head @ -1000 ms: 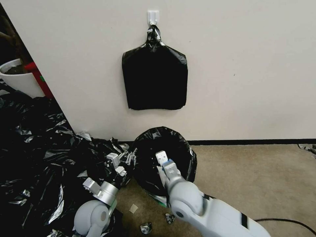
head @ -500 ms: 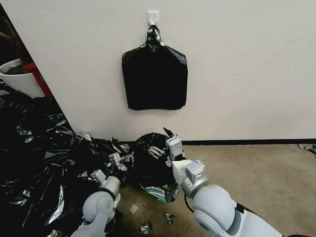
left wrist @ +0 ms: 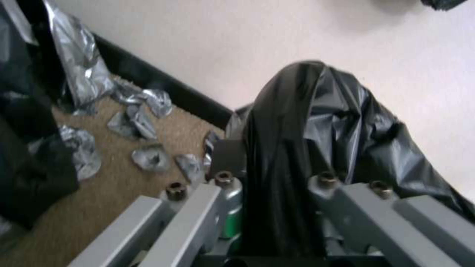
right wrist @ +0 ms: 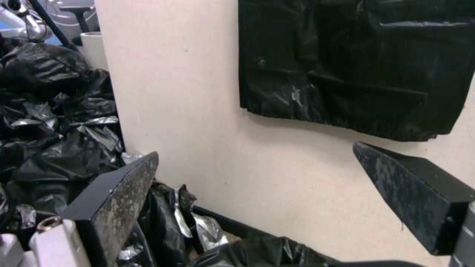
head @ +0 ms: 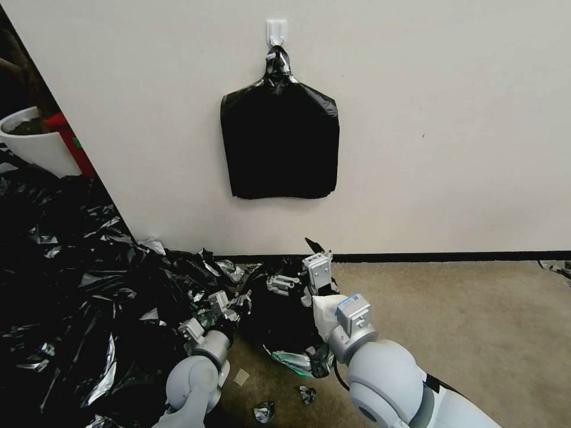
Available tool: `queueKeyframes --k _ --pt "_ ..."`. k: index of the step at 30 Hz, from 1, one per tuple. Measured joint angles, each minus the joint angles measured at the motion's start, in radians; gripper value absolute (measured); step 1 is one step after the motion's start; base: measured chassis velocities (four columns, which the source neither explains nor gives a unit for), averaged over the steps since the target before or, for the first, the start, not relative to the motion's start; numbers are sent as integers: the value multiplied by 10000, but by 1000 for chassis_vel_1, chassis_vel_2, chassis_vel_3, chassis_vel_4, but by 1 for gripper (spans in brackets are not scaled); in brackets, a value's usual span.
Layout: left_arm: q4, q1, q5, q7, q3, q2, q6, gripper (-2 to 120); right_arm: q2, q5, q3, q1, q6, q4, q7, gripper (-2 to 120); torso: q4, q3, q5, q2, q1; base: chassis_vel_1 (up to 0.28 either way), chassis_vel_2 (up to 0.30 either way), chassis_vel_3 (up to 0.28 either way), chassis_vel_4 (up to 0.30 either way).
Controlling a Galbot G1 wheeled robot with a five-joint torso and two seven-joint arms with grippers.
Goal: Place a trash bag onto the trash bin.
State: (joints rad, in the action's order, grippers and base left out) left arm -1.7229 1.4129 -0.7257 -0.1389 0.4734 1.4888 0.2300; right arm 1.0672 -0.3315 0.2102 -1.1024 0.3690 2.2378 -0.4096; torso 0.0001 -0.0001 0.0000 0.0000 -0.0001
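The left tool (head: 233, 302) has moved down and a little to the right since a moment ago and still squeezes a fold of the trash bag (head: 279, 315). The right tool (head: 297, 270) is wide apart, holding nothing, above the bag's far edge, about where it was. The bag sits crumpled over the bin by the wall (head: 416, 119), less round than a second ago. The bin is hidden under it.

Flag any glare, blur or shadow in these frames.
Head view: sharp, silvery glare on the film pile, straight wall edge at left. Left wrist view: soft, smeared; trash bag glossy between left gripper fingers. Right wrist view: bag stack casts a soft wall shadow.
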Motion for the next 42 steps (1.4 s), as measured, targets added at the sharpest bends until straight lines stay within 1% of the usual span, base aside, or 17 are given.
queueKeyframes --k 3,4,6,7,11,12,14,15,16,18,19,21,22,23,24,27,42 --pt "-377 338 32 -42 13 -57 -85 35 30 -7 -3 14 -34 -102 1 100 -1 2 -5 0 0 0 0 0 0" --pt "-377 338 32 -42 13 -57 -85 35 30 -7 -3 14 -34 -102 1 100 -1 2 -5 0 0 0 0 0 0" --pt "-790 570 124 -139 53 -159 -214 45 36 -35 -28 21 -246 -192 1 100 -1 1 -2 0 0 0 0 0 0" --pt "-790 570 124 -139 53 -159 -214 45 36 -35 -28 21 -246 -192 1 100 -1 1 -2 0 0 0 0 0 0" --pt "-1687 1105 901 -288 206 -632 -549 66 94 -357 -215 -66 -888 -345 -78 100 -1 1 -1 0 0 0 0 0 0" --pt "-1687 1105 901 -288 206 -632 -549 66 94 -357 -215 -66 -888 -345 -78 100 -1 1 -1 0 0 0 0 0 0" --pt "-1998 1388 1547 -288 327 -941 -1209 74 159 -500 -411 -145 -1574 -490 -187 100 -1 1 -2 0 0 0 0 0 0" --pt "-2202 1561 2083 -134 468 -1133 -2092 79 216 -365 -666 -225 -1937 -638 -193 100 2 1 -2 0 0 0 0 0 0" --pt "-2202 1561 2083 -134 468 -1133 -2092 79 216 -365 -666 -225 -1937 -638 -193 100 2 1 -2 0 0 0 0 0 0" --pt "-2734 1689 2862 488 1045 -1343 -3308 90 371 197 -1443 -529 -2528 -918 0 100 -1 1 -2 0 0 0 0 0 0" --pt "-2734 1689 2862 488 1045 -1343 -3308 90 371 197 -1443 -529 -2528 -918 0 100 -1 1 -2 0 0 0 0 0 0" --pt "-3084 1673 3388 1043 1803 -1439 -3954 97 574 691 -2068 -866 -2828 -1087 102 100 -3 1 0 0 0 0 0 0 0" --pt "-3225 1663 4073 1398 2479 -1496 -4369 99 829 1209 -2650 -1246 -3046 -1276 133 100 0 1 2 0 0 0 0 0 0" --pt "-3256 1699 4381 1446 2816 -1523 -4653 99 1029 1585 -3012 -1506 -3247 -1481 170 100 0 0 -2 0 0 0 0 0 0" --pt "-3256 1699 4381 1446 2816 -1523 -4653 99 1029 1585 -3012 -1506 -3247 -1481 170 100 0 0 -2 0 0 0 0 0 0" --pt "-3442 1924 4463 1264 3215 -1510 -5196 100 1503 2264 -4021 -2166 -3947 -2109 451 100 -3 0 2 0 0 0 0 0 0" --pt "-3480 1966 4305 1112 3215 -1473 -5214 100 1575 2355 -4156 -2281 -4073 -2195 576 100 -1 1 -1 0 0 0 0 0 0"
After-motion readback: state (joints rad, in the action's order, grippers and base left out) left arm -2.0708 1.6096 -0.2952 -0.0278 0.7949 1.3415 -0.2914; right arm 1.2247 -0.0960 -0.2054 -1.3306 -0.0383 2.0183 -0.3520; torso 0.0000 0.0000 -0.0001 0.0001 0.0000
